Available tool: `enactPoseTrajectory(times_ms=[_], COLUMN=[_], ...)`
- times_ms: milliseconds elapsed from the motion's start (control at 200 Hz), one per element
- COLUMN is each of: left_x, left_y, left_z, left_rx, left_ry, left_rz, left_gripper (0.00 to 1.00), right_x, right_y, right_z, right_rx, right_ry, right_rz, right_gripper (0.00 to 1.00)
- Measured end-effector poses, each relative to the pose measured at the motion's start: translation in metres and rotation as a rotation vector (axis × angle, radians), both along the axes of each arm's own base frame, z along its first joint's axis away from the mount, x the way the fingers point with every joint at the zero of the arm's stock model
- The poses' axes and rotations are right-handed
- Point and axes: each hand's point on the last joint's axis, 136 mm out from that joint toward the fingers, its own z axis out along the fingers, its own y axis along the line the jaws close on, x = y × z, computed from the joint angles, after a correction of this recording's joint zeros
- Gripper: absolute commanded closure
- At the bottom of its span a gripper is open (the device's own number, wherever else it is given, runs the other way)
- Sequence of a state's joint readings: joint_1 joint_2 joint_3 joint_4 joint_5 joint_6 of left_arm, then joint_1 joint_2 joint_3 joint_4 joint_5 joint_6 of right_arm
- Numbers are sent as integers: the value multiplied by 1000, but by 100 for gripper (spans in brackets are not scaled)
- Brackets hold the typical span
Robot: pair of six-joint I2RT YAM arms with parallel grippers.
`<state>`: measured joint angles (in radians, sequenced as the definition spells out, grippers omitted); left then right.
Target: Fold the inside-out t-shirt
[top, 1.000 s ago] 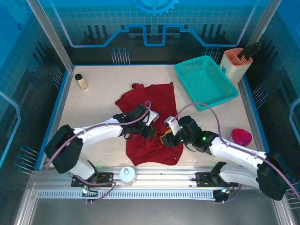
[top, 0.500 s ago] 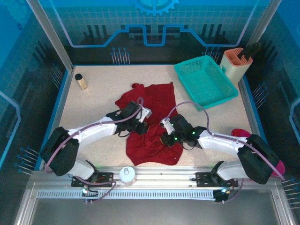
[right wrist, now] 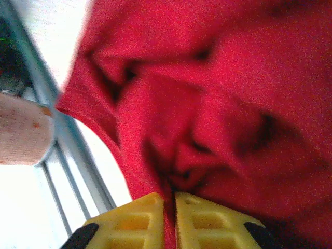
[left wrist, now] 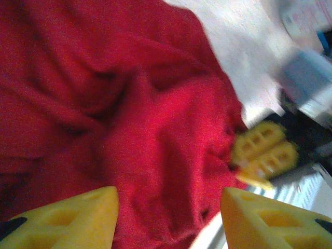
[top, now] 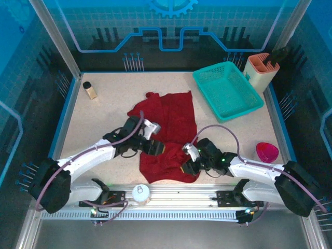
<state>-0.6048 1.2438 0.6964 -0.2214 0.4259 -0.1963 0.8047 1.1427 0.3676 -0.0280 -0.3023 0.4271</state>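
The dark red t-shirt [top: 168, 129] lies crumpled in the middle of the table, its near part bunched by the front rail. My left gripper [top: 155, 148] rests over the shirt's left middle; in the left wrist view its yellow fingers [left wrist: 72, 220] stand wide apart over the red cloth [left wrist: 129, 129], holding nothing. My right gripper [top: 185, 167] sits at the shirt's near right edge. In the right wrist view its fingers [right wrist: 207, 220] are pinched together on a fold of the cloth [right wrist: 207, 104]. The right gripper's yellow pads [left wrist: 262, 153] also appear in the left wrist view.
A teal mesh basket [top: 226, 91] stands at the back right, next to an orange holder [top: 261, 70]. A small bottle [top: 90, 90] is at the back left, a pink bowl [top: 266, 151] at the right edge, and a round can [top: 140, 193] on the front rail.
The right gripper has drawn back toward the front rail. It has closed on the shirt's near right part. The left arm swung lower and leftward.
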Motion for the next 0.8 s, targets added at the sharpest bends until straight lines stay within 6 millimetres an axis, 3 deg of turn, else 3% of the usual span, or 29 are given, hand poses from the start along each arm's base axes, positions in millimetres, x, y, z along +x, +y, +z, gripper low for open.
enactPoseTrajectory(times_ms=[110, 280, 355, 450, 570, 680, 756, 801], left_x=[-15, 3, 9, 11, 15, 15, 12, 9], left_y=[-25, -41, -39, -33, -29, -31, -32, -32], left_z=[0, -22, -39, -58, -58, -44, -29, -20], left_rx=[21, 120, 175, 237, 261, 228, 177, 141], left_ry=[-15, -25, -18, -4, -33, -64, -91, -106], left_rz=[-102, -131, -132, -126, -123, -124, -130, -132], left_gripper=[44, 51, 66, 100, 100, 100, 100, 100], right_x=[-1, 17, 31, 45, 54, 62, 68, 71], right_y=[-15, -28, -28, -23, -15, -13, -13, -11], right_z=[-2, 29, 45, 57, 51, 37, 29, 27], right_rx=[-47, -39, -26, -15, -30, -72, -95, -100], right_ry=[47, 60, 56, 51, 78, 105, 115, 116], right_rz=[-88, -212, -253, -270, -267, -276, -276, -273], right_gripper=[67, 66, 66, 65, 61, 61, 65, 74])
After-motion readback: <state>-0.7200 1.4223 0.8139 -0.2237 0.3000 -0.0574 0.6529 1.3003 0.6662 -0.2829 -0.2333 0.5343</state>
